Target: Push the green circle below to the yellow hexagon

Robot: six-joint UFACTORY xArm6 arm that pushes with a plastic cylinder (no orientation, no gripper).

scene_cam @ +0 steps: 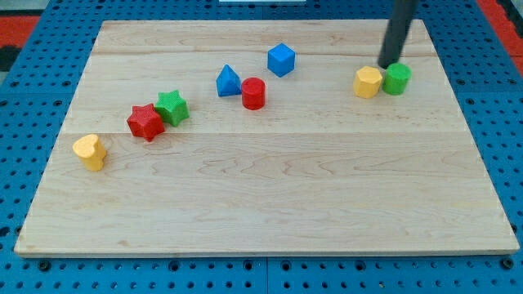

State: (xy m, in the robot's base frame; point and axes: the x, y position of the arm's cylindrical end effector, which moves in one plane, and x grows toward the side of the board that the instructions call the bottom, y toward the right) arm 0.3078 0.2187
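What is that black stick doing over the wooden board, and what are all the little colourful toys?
The black stick is the end of a robot arm. It has no hand and holds nothing; it only pushes. My tip sits just above the green circle, which touches the yellow hexagon on its right side. There is one picture, from a camera looking down at the wooden board. Also on it: a blue cube, a blue triangle, a red cylinder, a green star against a red star, and a yellow heart.
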